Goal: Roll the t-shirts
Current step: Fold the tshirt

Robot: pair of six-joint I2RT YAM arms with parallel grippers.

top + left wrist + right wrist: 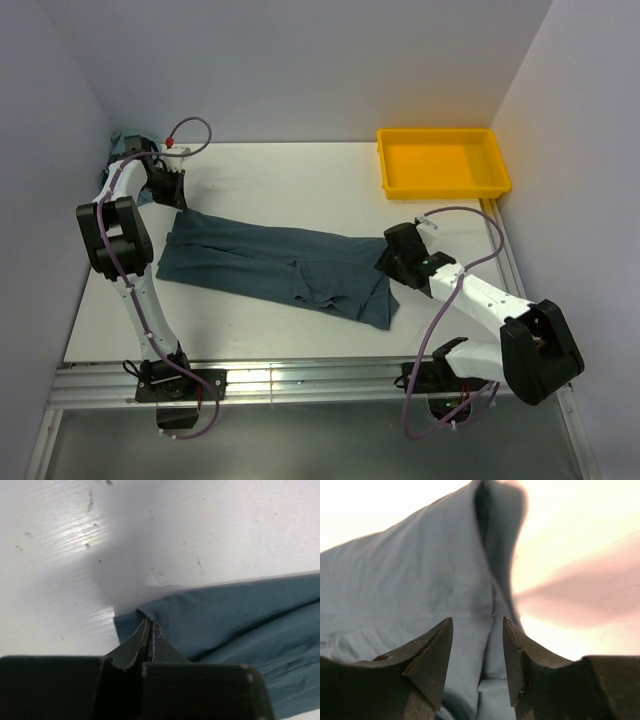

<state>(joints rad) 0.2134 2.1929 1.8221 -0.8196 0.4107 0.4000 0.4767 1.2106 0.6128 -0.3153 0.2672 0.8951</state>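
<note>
Left gripper [150,625], far-left on the table [300,170]: jaws pinched tight on the left corner hem of the slate-blue t-shirt [270,265]. T-shirt lies as a long creased band across the table's middle, slanting from far left to near right. Right gripper [477,625] at the band's right end, jaws apart over a fabric ridge, gripping nothing; yellow tray [445,188] far right, apart from the shirt.
</note>
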